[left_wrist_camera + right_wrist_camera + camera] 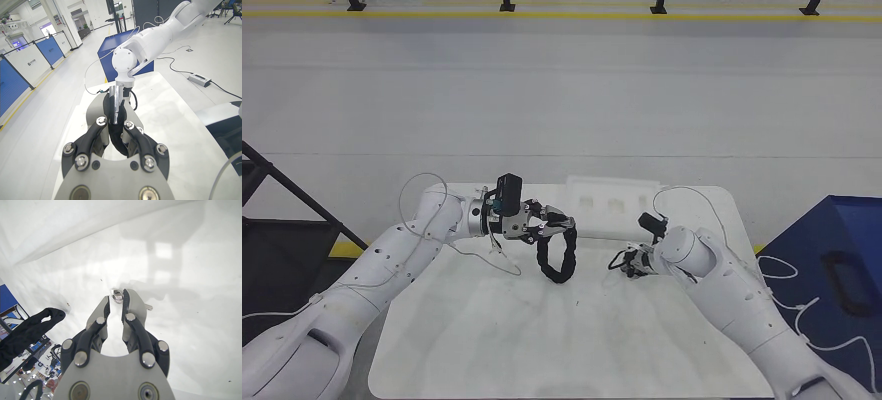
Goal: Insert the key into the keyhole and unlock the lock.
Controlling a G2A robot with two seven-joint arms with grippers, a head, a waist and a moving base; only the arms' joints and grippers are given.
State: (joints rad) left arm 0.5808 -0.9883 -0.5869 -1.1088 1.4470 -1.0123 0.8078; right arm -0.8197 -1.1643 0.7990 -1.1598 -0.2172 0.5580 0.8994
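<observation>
I find the left gripper [545,222] clamped on the lock [559,256], which is held above the table [642,345]. Its black sleeve hangs down and its chrome cylinder [116,100] stands between the fingers. The right gripper [116,296] sits low over the table with a narrow gap between its fingers. The key [118,299] lies on the tabletop at the fingertips; I cannot tell whether either pad touches it.

This looks like a large robotics lab or test hall. A wide, glossy pale floor [28,142] runs past blue and white barrier panels [51,50] and a yellow line [562,14]. A blue cabinet [108,66] stands by the white surface [170,113]. A power box [199,80] and cables [226,90] lie on the floor, and office chairs [236,10] stand farther off.
</observation>
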